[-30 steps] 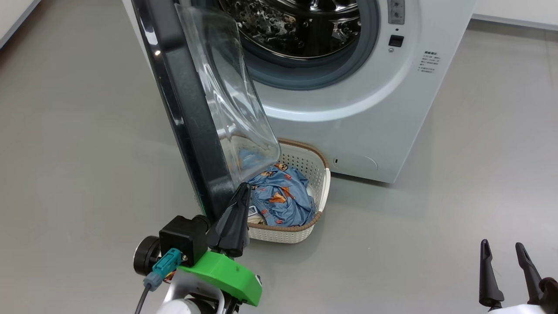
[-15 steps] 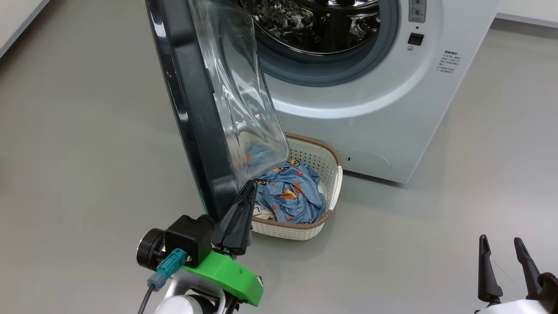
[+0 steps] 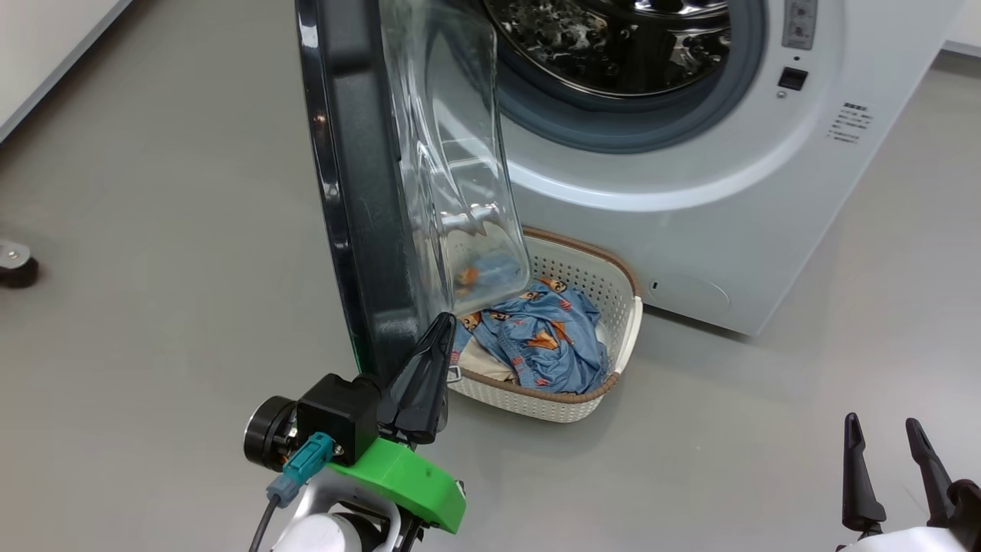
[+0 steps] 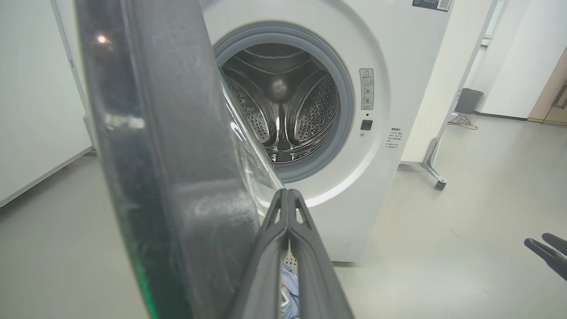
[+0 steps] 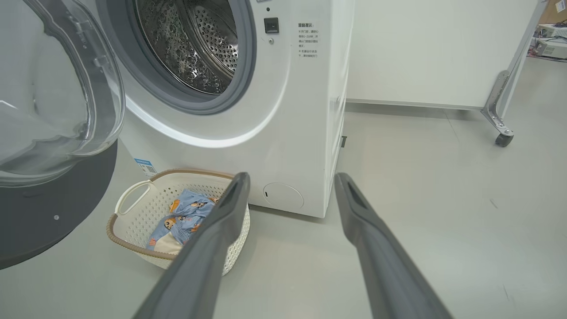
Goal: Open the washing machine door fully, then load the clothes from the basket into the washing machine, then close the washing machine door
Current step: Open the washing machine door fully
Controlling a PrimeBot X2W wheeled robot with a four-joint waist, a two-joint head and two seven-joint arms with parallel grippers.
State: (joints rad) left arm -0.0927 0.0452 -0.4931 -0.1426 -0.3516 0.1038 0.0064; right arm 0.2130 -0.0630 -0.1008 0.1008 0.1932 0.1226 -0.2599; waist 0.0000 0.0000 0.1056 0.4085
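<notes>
grey floor (image 3: 153, 192), white wall (image 5: 421, 53) — basket (image 3: 536, 402) beside washing machine (image 3: 690, 230)

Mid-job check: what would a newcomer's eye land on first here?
The washing machine door, black rim and clear glass bowl, stands swung out in the middle of the head view, the shut left claw right beside its lower edge. Behind it gapes the steel drum of the washing machine; below, on the floor, the basket holds the blue bear-print clothes, and the open right claw shows at lower right.
</notes>
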